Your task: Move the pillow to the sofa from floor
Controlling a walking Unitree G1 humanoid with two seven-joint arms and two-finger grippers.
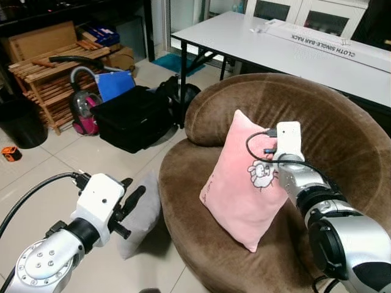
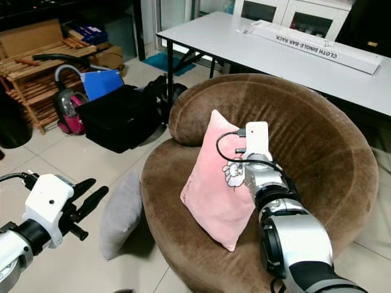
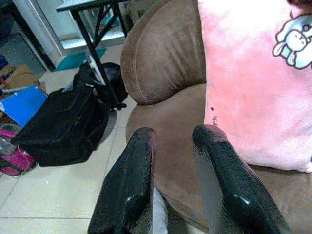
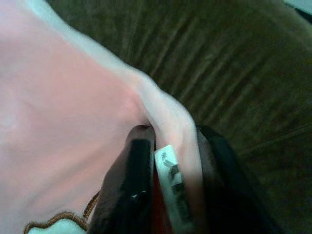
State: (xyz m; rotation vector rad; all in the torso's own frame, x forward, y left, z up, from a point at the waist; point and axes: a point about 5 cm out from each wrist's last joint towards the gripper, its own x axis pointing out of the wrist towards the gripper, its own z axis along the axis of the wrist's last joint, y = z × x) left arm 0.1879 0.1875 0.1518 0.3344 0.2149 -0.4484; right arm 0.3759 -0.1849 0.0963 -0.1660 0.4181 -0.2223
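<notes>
While the right gripper (image 4: 168, 161) pinches the seam edge of the pink pillow (image 1: 244, 183) between its two black fingers, care tag caught in the nip, the cushion stands propped on one corner on the seat of the sofa (image 1: 342, 140), leaning toward the backrest. To my eye the carrying is done: the pillow is off the floor and resting on the seat, and what looks left is to let go and draw the arm clear, perhaps after laying it flatter so it does not topple.

It is a plump square of soft plush, pale pink, with a small cartoon sheep stitched near the held edge. The sofa is a round tub of brown, short-napped velvet with a thick rolled rim.

Down at the sofa's foot, the left gripper (image 3: 178, 185) hangs with its fingers parted, grasping nothing. Just beyond it a grey cushion (image 2: 122, 213) slumps on the tiled floor (image 1: 49, 165) against the sofa's base. It may want lifting too.
</notes>
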